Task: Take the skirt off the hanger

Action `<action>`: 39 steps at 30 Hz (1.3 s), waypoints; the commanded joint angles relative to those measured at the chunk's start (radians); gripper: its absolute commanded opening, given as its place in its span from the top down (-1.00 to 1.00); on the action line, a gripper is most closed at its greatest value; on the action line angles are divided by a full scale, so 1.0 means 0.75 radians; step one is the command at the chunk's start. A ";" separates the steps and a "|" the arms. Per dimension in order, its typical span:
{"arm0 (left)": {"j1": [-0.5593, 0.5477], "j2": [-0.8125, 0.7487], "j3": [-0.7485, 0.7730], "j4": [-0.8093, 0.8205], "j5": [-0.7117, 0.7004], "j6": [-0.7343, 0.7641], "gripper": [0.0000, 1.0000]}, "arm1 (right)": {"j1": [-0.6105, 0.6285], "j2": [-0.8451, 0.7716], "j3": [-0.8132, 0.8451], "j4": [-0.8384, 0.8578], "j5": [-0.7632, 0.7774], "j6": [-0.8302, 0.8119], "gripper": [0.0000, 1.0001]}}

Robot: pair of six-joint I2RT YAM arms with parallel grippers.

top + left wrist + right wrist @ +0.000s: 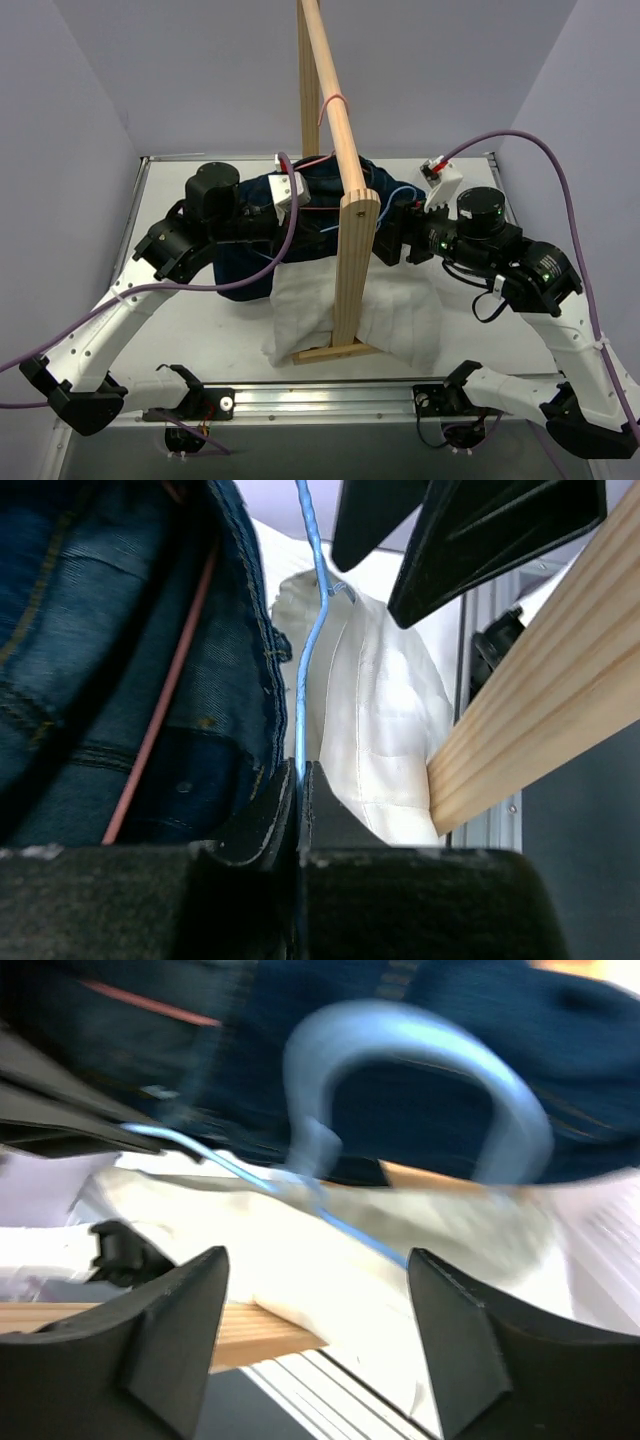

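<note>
The white skirt (pixel 400 320) lies on the table, under the wooden rack. My left gripper (pixel 300 780) is shut on the hanger's blue wire, high above the skirt (pixel 370 710). My right gripper (pixel 318 1257) stands open facing it, nothing between its fingers. The hanger's curved blue hook shows blurred against the denim in my right wrist view. In the top view both grippers meet at the rack post, left (pixel 315 210) and right (pixel 385 235).
A dark denim garment (pixel 250 250) on a pink hanger (pixel 335 100) hangs from the wooden rail (pixel 330 70) against my left gripper. The rack's upright post (pixel 355 270) and base (pixel 335 352) stand between the arms. Purple walls close in on three sides.
</note>
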 commanded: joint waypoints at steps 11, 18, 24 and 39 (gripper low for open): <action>0.004 -0.094 0.001 0.182 -0.058 -0.123 0.95 | 0.006 -0.259 -0.135 -0.209 0.407 0.136 -0.43; 0.004 -0.135 0.011 0.232 -0.039 -0.186 0.95 | 0.006 -0.339 -0.274 -0.218 0.489 0.189 -0.41; 0.004 -0.151 0.031 0.225 -0.021 -0.215 0.95 | 0.006 -0.341 -0.297 -0.179 0.550 0.210 -0.34; 0.006 -0.261 -0.066 0.380 -0.164 -0.425 0.95 | 0.006 -0.390 -0.301 -0.226 0.798 0.324 1.00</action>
